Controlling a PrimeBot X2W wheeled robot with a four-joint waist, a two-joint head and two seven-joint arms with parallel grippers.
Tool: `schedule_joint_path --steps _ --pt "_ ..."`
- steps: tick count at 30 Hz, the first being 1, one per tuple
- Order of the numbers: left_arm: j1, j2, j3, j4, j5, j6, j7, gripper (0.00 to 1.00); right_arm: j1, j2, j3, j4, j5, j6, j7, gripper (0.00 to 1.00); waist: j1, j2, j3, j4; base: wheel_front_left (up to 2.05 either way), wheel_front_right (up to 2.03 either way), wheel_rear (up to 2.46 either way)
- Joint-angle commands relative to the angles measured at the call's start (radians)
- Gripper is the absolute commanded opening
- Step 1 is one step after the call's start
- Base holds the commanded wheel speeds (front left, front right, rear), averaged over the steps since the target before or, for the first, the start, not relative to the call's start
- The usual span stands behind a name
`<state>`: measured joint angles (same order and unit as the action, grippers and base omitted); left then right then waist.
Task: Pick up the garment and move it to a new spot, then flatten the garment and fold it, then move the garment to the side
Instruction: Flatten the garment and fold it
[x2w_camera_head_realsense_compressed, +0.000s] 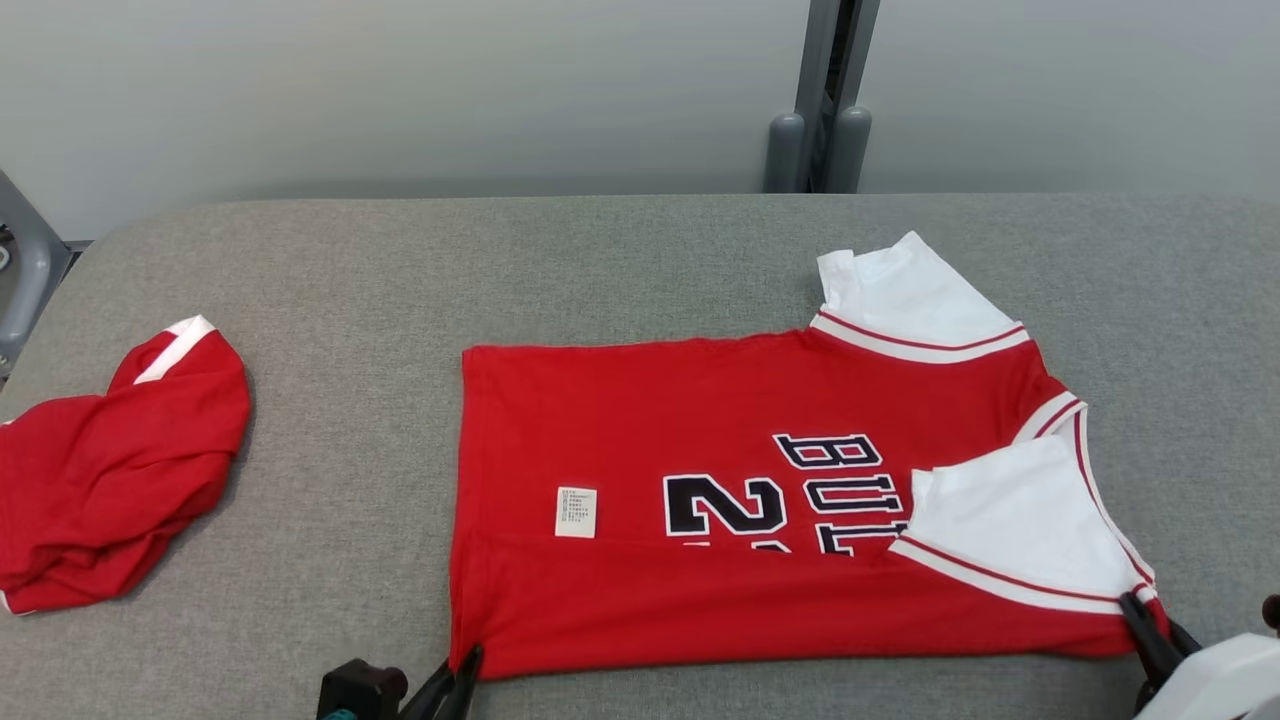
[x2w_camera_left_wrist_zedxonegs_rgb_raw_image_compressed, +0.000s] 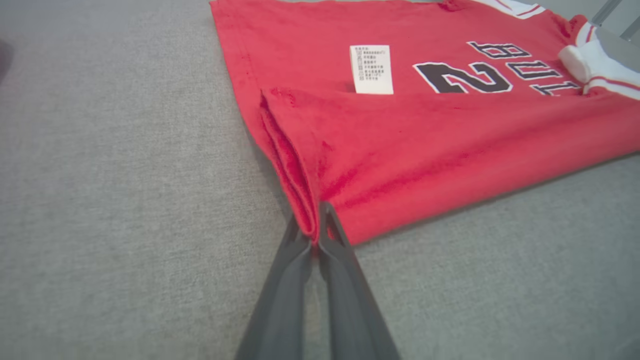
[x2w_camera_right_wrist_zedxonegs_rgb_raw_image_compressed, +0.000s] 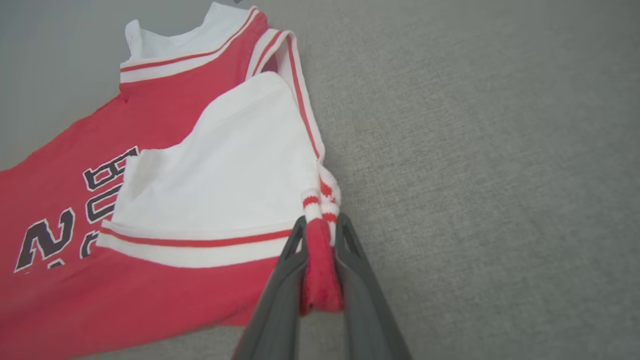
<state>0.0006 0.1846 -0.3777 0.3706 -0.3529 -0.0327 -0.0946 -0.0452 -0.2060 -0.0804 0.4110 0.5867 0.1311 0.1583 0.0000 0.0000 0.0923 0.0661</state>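
Red fabric clamped at both ends of the near folded edge of jersey (x2w_camera_head_realsense_compressed: 760, 520) lying flat mid-worktop (x2w_camera_head_realsense_compressed: 640, 260): hem corner in left pincer (x2w_camera_left_wrist_zedxonegs_rgb_raw_image_compressed: 312, 220), shoulder in right pincer (x2w_camera_right_wrist_zedxonegs_rgb_raw_image_compressed: 321, 220), likely for a straight, taut next fold.

Red jersey (x2w_camera_head_realsense_compressed: 760, 480) white sleeves, black lettering, grey table (x2w_camera_head_realsense_compressed: 620, 270), red heap (x2w_camera_head_realsense_compressed: 110, 480)

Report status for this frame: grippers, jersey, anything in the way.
Left gripper shut on jersey hem corner. Right gripper shut on its shoulder corner. Jersey flat on table, near edge folded over. Crumpled red garment apart at left, nothing blocking.
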Motion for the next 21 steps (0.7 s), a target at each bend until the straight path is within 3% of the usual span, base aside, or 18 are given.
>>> schedule_joint_path --steps 1,2,5,12,13,14,15,16,21 --pt "0.025 0.019 0.002 -0.022 -0.001 0.009 0.01 0.0 0.032 0.002 -0.021 -0.035 -0.006 -0.001 0.034 0.0 0.0 0.0 0.0 -0.001 0.0 0.0 0.0" --pt "0.101 0.045 0.002 -0.11 -0.011 0.027 0.052 0.0 0.134 0.021 -0.061 -0.187 -0.02 0.0 0.153 0.0 0.0 0.0 0.005 -0.005 0.0 0.0 0.0" --pt "0.169 0.064 0.009 -0.189 -0.028 0.043 0.077 0.0 0.221 0.053 -0.125 -0.32 -0.027 0.0 0.249 0.0 0.0 0.0 0.011 -0.005 0.0 0.0 0.0" --pt "0.209 0.081 -0.001 -0.265 -0.028 0.055 0.108 0.0 0.3 0.121 -0.198 -0.46 -0.047 -0.001 0.373 0.0 0.0 0.0 0.02 0.001 0.0 0.0 0.0" --pt "0.207 0.082 -0.002 -0.27 -0.024 0.059 0.109 0.39 0.3 0.126 -0.197 -0.47 -0.046 0.0 0.384 0.88 0.0 0.0 0.02 0.002 0.0 0.0 0.0" --pt "0.206 0.083 -0.002 -0.273 -0.022 0.062 0.11 0.65 0.297 0.132 -0.201 -0.478 -0.044 0.0 0.389 1.0 0.0 0.0 0.019 0.002 0.0 0.0 0.0" --pt "0.205 0.082 -0.002 -0.275 -0.021 0.064 0.11 0.95 0.29 0.134 -0.207 -0.488 -0.047 0.0 0.387 1.0 0.0 0.0 0.018 0.002 0.0 0.0 0.0" --pt "0.205 0.079 0.001 -0.278 -0.024 0.07 0.104 1.0 0.281 0.139 -0.214 -0.493 -0.048 0.0 0.38 1.0 0.0 0.0 0.018 0.001 0.0 0.0 0.0" --pt "0.21 0.089 0.01 -0.285 -0.029 0.079 0.102 1.0 0.25 0.146 -0.235 -0.491 -0.082 0.0 0.344 1.0 0.0 0.0 0.014 -0.002 0.0 0.0 0.0"
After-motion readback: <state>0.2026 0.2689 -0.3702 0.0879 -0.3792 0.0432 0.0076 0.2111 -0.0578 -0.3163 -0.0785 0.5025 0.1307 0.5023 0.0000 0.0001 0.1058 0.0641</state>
